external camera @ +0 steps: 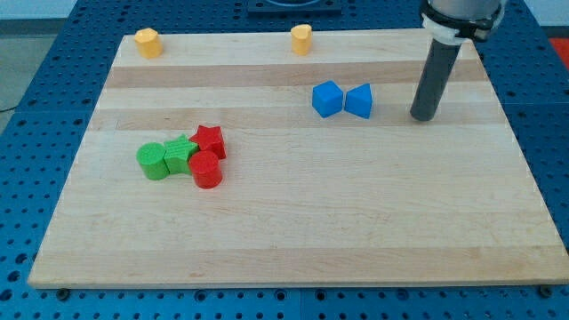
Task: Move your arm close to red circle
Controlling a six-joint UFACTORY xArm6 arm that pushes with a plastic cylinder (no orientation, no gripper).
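Note:
The red circle (pixel 206 169) is a short red cylinder on the wooden board (pixel 293 222), left of the middle. It touches a red star (pixel 210 140) just above it and a green star (pixel 180 154) to its left. A green circle (pixel 154 161) sits at the left end of that cluster. My tip (pixel 424 116) is at the view's upper right, far to the right of the red circle and just right of two blue blocks.
A blue cube-like block (pixel 326 99) and a blue triangular block (pixel 359 100) sit side by side left of my tip. Two yellow blocks sit at the board's top edge, one at the left (pixel 147 42), one near the middle (pixel 301 39).

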